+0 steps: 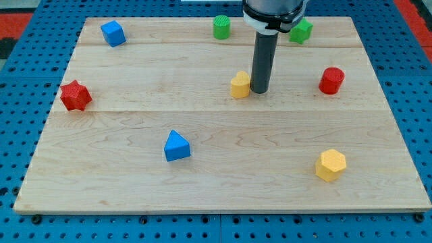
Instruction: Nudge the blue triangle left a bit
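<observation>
The blue triangle [177, 146] lies on the wooden board [223, 182], left of centre toward the view's bottom. My tip [260, 90] stands near the board's centre top, up and to the right of the blue triangle and well apart from it. The tip sits right beside a small yellow block [239, 85], at that block's right side; I cannot tell if they touch.
A blue cube [113, 33] is at top left. A red star-like block [75, 95] is at the left edge. A green cylinder [221, 27] and a green block [301, 31] are at the top. A red cylinder [331, 80] is at right. A yellow hexagon [331, 165] is at bottom right.
</observation>
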`<action>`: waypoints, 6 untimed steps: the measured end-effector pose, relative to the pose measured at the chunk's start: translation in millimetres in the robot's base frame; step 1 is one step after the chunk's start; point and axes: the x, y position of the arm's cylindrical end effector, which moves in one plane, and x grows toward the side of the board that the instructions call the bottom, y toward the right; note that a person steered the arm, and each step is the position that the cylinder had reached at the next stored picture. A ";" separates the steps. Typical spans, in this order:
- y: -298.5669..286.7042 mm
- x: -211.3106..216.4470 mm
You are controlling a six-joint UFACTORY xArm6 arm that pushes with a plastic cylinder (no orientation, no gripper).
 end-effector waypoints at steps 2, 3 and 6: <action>-1.5 7.2; -13.3 22.8; -102.4 78.5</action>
